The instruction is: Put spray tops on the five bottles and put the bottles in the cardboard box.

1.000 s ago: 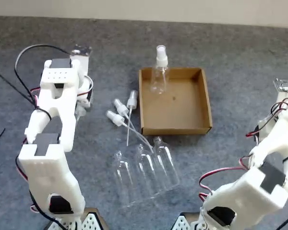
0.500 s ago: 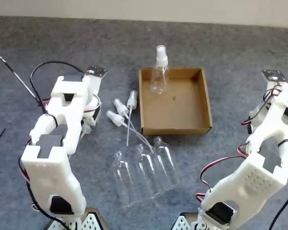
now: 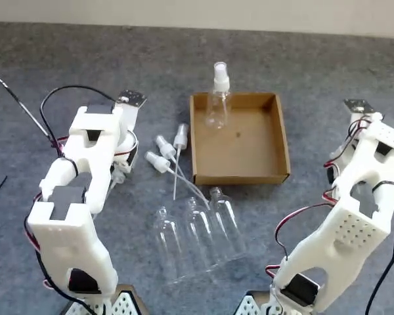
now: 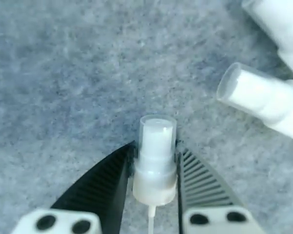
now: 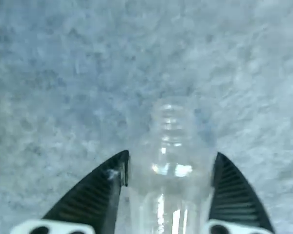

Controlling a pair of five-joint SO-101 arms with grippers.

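Three bare bottles [image 3: 197,236] lie just before the box [image 3: 241,177], loose tops [image 3: 163,152] beside them; a capped bottle [image 3: 217,108] rests inside. We see our left gripper [image 4: 156,152] clamped on a top [image 4: 156,173] and our right gripper [image 5: 171,161] closing on an open bottle [image 5: 173,141].

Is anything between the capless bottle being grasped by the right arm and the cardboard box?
Nothing visible: bare grey table separates the clear plastic bottle at the right gripper from the brown cardboard box.
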